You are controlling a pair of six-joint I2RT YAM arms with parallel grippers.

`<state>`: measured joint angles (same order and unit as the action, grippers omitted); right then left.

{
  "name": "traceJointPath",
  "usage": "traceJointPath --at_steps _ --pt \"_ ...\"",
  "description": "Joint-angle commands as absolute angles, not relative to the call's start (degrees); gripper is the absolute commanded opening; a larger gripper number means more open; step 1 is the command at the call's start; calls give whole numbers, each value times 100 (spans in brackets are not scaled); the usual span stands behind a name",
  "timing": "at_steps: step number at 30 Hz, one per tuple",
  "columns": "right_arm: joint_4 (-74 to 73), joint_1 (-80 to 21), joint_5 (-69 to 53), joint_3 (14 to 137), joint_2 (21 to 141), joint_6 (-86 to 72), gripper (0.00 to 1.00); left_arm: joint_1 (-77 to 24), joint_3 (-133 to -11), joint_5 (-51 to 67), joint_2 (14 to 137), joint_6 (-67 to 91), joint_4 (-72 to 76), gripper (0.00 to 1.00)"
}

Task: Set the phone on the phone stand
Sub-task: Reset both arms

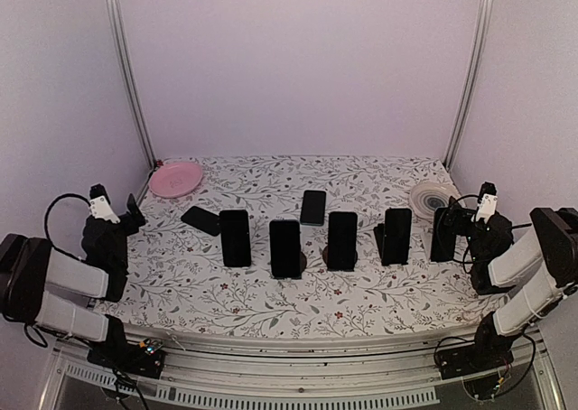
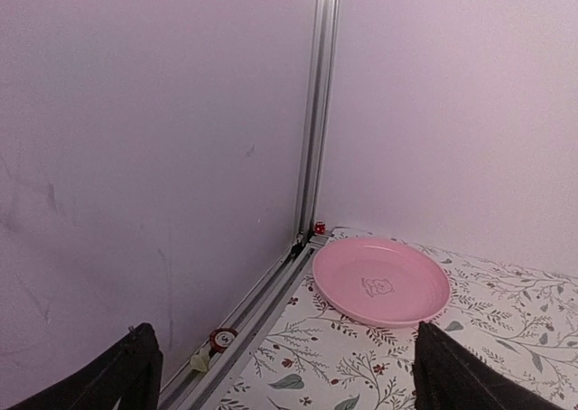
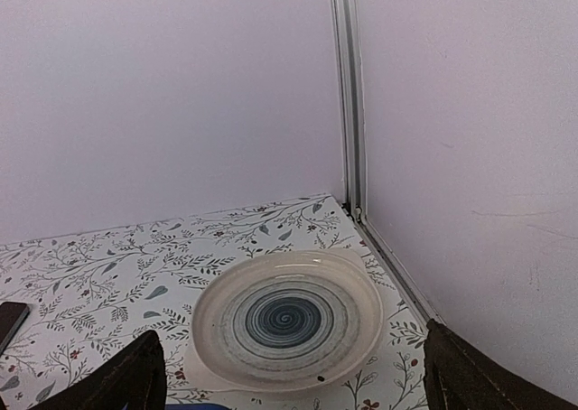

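Pale lilac walls and aluminium posts (image 1: 126, 76) are seen around a tabletop (image 1: 271, 306) that is covered in a floral print. A pink plate (image 1: 175, 179) is set at the far left corner, and a swirl-patterned plate (image 1: 432, 196) at the far right corner. Five upright phones (image 1: 285, 247) are ranged in a row across the middle of the tabletop, from left of centre toward the right edge. A round stand base (image 1: 302, 263) is glimpsed at the foot of the second one (the other supports are mostly hidden by the handsets). One flat phone (image 1: 200, 219) is laid at the left end of the row, just beside the leftmost upright one. A second flat phone (image 1: 313, 207) is laid behind the row, toward the far edge.

The left gripper (image 1: 135, 213) is held at the left edge, near the pink plate, with its jaws spread wide and nothing between them. The right gripper (image 1: 454, 218) is held at the right edge, just beside the last upright phone, with its jaws likewise spread wide and nothing gripped.
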<state>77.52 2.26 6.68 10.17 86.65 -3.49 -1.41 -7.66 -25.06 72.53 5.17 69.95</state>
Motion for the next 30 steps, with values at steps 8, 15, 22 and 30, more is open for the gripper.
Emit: traceJointPath --at_steps 8,15,22,30 --pt "7622 182 384 1229 8761 -212 99 -9 -534 -1465 8408 302 8628 97" --pt "7304 185 -396 1424 8799 206 99 -35 -965 -1118 8820 142 8160 97" --pt "7302 183 -404 1425 8798 204 99 -149 -1264 -1368 8885 66 7710 97" --pt "7282 185 -404 1439 8806 211 99 -190 -1301 -1471 8909 28 7699 97"
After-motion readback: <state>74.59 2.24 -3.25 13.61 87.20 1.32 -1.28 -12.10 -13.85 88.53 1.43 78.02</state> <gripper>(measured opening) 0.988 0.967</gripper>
